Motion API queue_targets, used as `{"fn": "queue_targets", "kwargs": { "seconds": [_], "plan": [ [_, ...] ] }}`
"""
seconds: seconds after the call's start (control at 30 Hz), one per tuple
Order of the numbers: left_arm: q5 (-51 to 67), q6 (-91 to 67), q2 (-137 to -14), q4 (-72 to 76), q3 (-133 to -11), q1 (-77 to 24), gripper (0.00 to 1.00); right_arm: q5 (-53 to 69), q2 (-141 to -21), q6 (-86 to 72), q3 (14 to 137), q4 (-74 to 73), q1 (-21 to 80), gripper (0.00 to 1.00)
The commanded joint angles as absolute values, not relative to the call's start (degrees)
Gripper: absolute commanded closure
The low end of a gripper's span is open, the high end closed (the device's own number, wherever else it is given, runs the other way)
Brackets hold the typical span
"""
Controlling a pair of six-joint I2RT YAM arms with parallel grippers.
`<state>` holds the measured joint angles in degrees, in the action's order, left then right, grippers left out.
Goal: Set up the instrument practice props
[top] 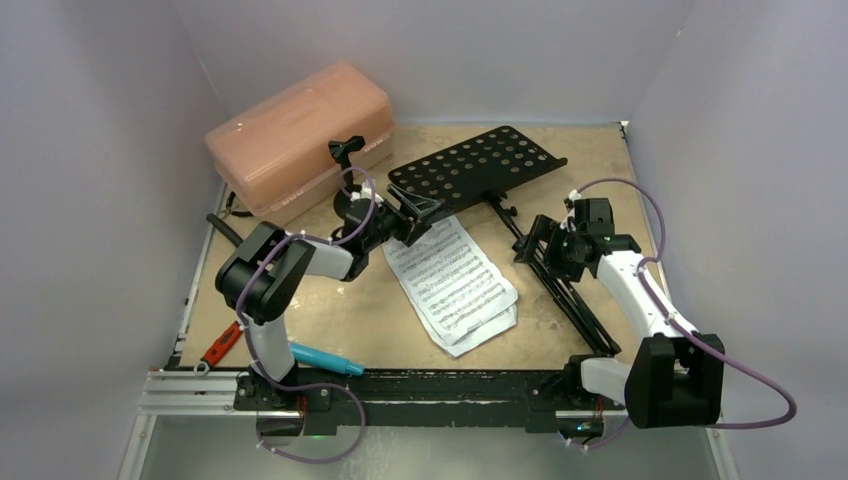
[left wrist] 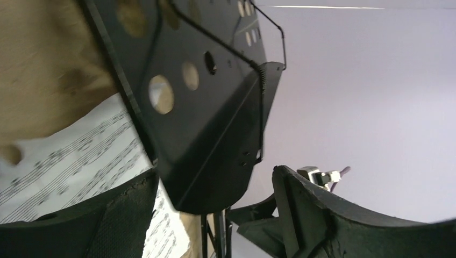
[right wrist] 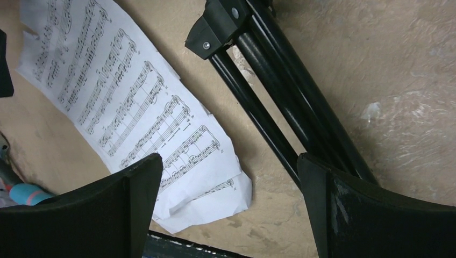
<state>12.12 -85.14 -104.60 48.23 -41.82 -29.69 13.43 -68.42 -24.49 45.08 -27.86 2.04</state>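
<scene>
Left hand (left wrist: 214, 173) jaws apart around black perforated metal stand desk (left wrist: 215, 107) corner; right hand (right wrist: 230, 158) wide open. Risk: thin edge slips as I close, crumpling 2 white sheet-music pages (right wrist: 123, 102).

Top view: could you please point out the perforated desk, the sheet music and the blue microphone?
perforated desk (top: 480, 165), top view, panel middle.
sheet music (top: 455, 280), top view, upper page centre.
blue microphone (top: 324, 358), top view, mid-body.

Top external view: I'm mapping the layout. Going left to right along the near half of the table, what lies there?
Left to right: red-handled tool → blue microphone → sheet music → stand legs.
</scene>
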Motion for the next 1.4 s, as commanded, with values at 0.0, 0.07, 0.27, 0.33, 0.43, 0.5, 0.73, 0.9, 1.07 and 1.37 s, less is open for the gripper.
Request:
{"fn": "queue_targets", "kwargs": {
  "seconds": [0.0, 0.07, 0.27, 0.33, 0.43, 0.5, 0.73, 0.9, 1.07, 1.37],
  "plan": [
    [12.9, -86.9, -107.1, 54.8, -47.2, -30.1, 0.27, 17.5, -69.0, -25.7, 44.6, -28.1, 1.7, 0.02],
    [13.3, -86.9, -108.1, 54.3, -48.5, -30.1, 0.31, 17.8, -69.3, -25.8, 44.6, -28.2, 1.7, 0.02],
    [14.5, -86.5, -109.5, 53.3, -49.5, -30.1, 0.43, 17.5, -69.1, -25.8, 45.3, -28.4, 1.7, 0.02],
    [14.6, -86.2, -108.8, 53.0, -48.6, -30.1, 0.42, 17.2, -69.0, -25.8, 46.0, -28.6, 1.7, 0.02],
    [14.1, -84.8, -106.3, 50.0, -46.7, -30.1, 0.27, 16.1, -68.6, -25.5, 46.9, -28.9, 1.7, 0.02],
    [13.1, -83.7, -103.9, 47.2, -45.2, -30.1, 0.18, 14.7, -68.4, -25.4, 48.0, -29.6, 1.7, 0.02],
    [10.7, -76.4, -94.1, 34.6, -41.8, -30.1, 0.05, 5.5, -67.5, -24.2, 51.8, -31.2, 1.7, 0.02],
    [10.0, -66.7, -86.1, 21.9, -41.9, -30.2, 0.04, -1.4, -67.3, -24.1, 53.1, -31.0, 1.6, 0.02],
    [9.0, -54.4, -81.3, 5.2, -45.9, -30.7, 0.04, -3.6, -70.6, -24.7, 51.5, -30.2, 1.5, 0.02],
    [3.5, -45.3, -80.2, -5.4, -51.9, -37.3, 0.05, 11.3, -77.1, -25.7, 48.1, -26.1, 0.4, 0.02]
  ]
}}
